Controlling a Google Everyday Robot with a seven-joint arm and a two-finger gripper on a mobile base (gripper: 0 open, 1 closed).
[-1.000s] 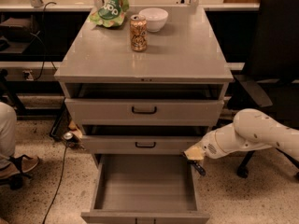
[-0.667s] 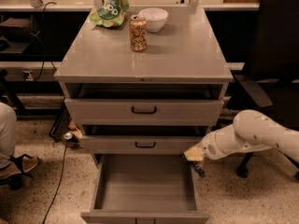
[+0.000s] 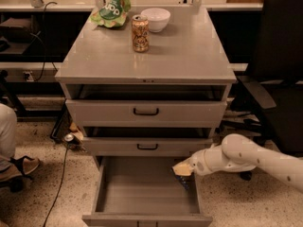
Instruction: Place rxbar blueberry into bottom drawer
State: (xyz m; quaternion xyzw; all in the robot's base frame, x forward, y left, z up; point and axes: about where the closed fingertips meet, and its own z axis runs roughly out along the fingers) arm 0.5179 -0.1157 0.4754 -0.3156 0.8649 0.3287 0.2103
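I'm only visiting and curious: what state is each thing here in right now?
bottom drawer: pulled open
middle drawer: slightly ajar
top drawer: slightly ajar
soda can: upright on the cabinet top
bowl: upright
chip bag: lying crumpled
pincer: over the bottom drawer's right side
rxbar blueberry: dark shape just under the pincer

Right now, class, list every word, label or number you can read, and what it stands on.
Green chip bag: white lettering, too blurred to read.
Soda can: print too small to read.
Dark bar below the claw, over the right side of the bottom drawer: nothing legible.
So nothing can be quoted.
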